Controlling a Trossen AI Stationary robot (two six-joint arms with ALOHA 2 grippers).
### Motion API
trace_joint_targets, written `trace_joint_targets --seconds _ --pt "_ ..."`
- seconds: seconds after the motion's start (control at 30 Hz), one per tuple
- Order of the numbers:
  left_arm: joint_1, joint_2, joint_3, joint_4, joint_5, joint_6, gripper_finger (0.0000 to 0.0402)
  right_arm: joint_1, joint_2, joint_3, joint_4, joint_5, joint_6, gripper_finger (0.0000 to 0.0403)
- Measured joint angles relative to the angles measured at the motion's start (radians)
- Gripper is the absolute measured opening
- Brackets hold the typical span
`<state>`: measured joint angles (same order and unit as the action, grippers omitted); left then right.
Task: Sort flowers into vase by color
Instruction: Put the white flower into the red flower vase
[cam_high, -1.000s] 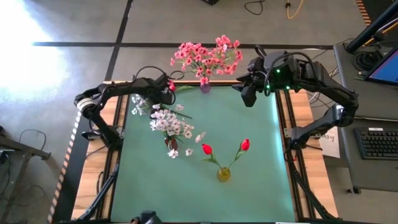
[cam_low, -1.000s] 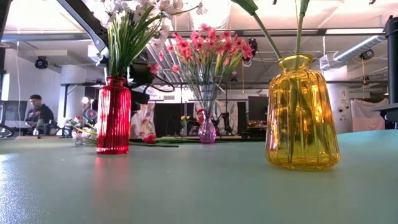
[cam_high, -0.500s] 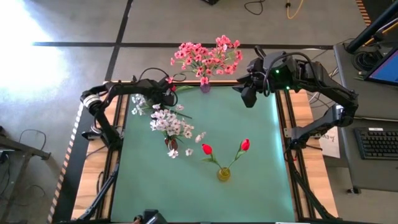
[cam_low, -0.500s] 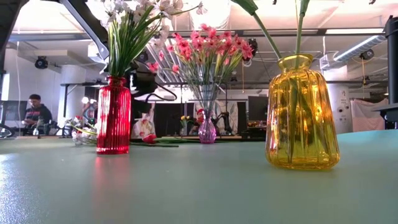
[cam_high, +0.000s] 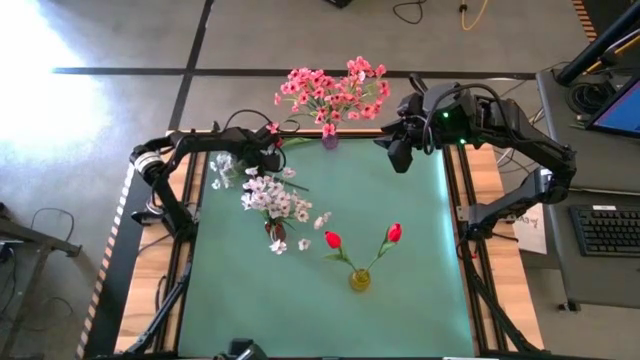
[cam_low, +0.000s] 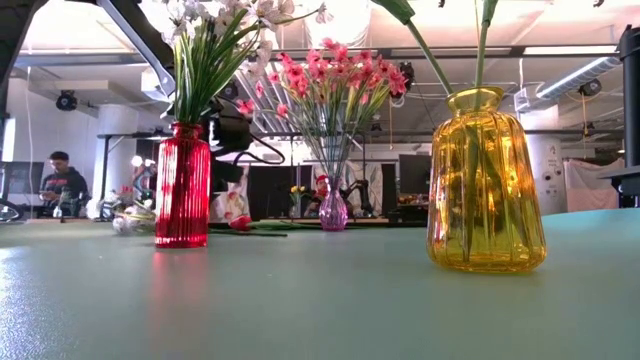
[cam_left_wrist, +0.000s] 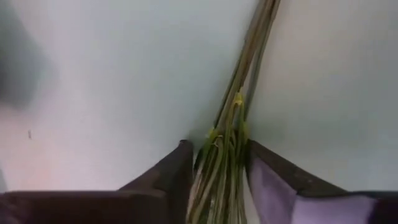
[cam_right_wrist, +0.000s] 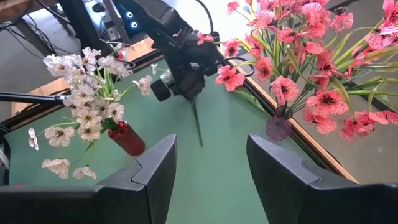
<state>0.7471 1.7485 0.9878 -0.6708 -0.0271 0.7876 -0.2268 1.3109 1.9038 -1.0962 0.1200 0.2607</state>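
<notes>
A spray with white blossoms (cam_right_wrist: 202, 37) lies on the green mat at the far left, its bundle of thin green stems (cam_right_wrist: 198, 124) running out from under my left gripper (cam_high: 270, 157). That gripper points down and is closing on the stems (cam_left_wrist: 222, 155). The spray's blossoms lie on the mat just left of it. White blossoms stand in the red vase (cam_high: 273, 232), two red buds in the yellow vase (cam_high: 359, 280), and pink blossoms in the purple vase (cam_high: 329, 141). My right gripper (cam_right_wrist: 211, 180) hangs open high over the mat's far right. My left gripper is closing its two fingers around the bundle of green stems (cam_left_wrist: 225, 177), part way along their length. The fingers come from above, pointing down, and lie across the stems. The spray still lies flat on the mat.
The three vases stand apart, with bare mat (cam_high: 410, 230) between them and along the right side. Wooden rails (cam_high: 460, 190) edge the mat. A person (cam_low: 62, 185) shows far off in the room behind the table.
My left gripper has sunk toward the mat over the lying spray, then held still. The spray and the vases have stayed where they were.
</notes>
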Motion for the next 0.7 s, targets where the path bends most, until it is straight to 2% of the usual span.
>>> trace_joint_targets --seconds 0.37,0.53,0.7 --pt "-0.005 -0.001 0.001 -0.04 -0.009 0.009 0.0008 0.0 0.0 0.0 0.0 0.0 -0.002 0.0187" --pt "-0.008 -0.001 0.001 -0.058 -0.013 -0.008 0.0003 0.0 0.0 0.0 0.0 0.0 -0.003 0.0187" --pt "-0.01 -0.008 0.028 -0.181 -0.017 -0.03 0.0 0.0 0.0 0.0 0.0 0.0 -0.003 0.0187"
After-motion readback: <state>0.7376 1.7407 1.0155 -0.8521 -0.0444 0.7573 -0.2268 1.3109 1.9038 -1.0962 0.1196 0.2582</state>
